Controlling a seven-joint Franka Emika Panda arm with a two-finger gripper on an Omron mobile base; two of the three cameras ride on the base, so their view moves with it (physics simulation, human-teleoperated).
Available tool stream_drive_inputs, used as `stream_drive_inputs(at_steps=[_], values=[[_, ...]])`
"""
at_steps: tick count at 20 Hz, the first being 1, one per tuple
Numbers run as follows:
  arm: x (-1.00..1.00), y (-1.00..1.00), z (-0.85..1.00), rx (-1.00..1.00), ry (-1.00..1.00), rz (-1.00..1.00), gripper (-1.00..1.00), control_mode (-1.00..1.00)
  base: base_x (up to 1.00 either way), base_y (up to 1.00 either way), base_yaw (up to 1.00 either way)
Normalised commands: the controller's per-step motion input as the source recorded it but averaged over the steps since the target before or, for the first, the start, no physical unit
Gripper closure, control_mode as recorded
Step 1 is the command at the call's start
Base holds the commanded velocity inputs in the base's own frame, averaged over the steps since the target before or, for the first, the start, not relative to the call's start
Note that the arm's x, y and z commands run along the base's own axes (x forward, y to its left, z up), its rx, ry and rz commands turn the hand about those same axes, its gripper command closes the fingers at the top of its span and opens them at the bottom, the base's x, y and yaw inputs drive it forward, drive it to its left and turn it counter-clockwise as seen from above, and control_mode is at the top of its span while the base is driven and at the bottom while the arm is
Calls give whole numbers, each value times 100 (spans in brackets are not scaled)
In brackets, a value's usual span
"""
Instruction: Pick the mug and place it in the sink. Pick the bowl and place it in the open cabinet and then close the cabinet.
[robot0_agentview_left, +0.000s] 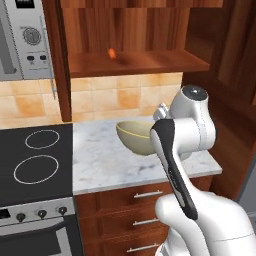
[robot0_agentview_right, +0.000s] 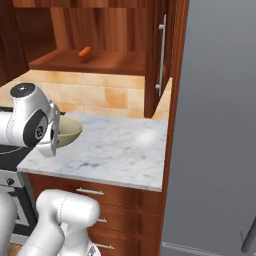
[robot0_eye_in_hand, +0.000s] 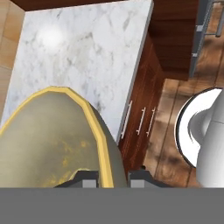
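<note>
The olive-tan bowl (robot0_eye_in_hand: 48, 140) with its paler rim hangs tilted just above the marble counter (robot0_agentview_left: 105, 165). My gripper (robot0_eye_in_hand: 113, 177) is shut on the bowl's rim, one fingertip inside and one outside. From the base views the bowl (robot0_agentview_left: 135, 137) (robot0_agentview_right: 69, 131) sits right in front of my hand, below the cabinet. The reddish-brown cabinet stands open, its inner shelf (robot0_agentview_left: 150, 62) (robot0_agentview_right: 105, 61) bare apart from a small orange item (robot0_agentview_left: 112, 53). The mug and the sink are out of view.
The open cabinet doors (robot0_agentview_right: 159, 55) (robot0_agentview_left: 56, 65) stick out on both sides of the shelf. A black stove (robot0_agentview_left: 35, 155) lies left of the counter, under a microwave (robot0_agentview_left: 25, 35). Wooden drawers (robot0_agentview_left: 145, 200) run below. A grey fridge (robot0_agentview_right: 220, 125) stands to the right.
</note>
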Motion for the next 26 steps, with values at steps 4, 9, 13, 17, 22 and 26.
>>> stream_drive_inputs(at_steps=[4,9,13,17,22,26], values=[[0,0,0,0,0,0,100,100,31,0,0],[0,0,0,0,0,0,100,100,38,-9,0],[0,0,0,0,0,0,100,100,48,4,0],[0,0,0,0,0,0,100,100,46,2,0],[0,0,0,0,0,0,100,100,28,0,0],[-9,-1,8,0,-2,0,100,-100,0,0,0]])
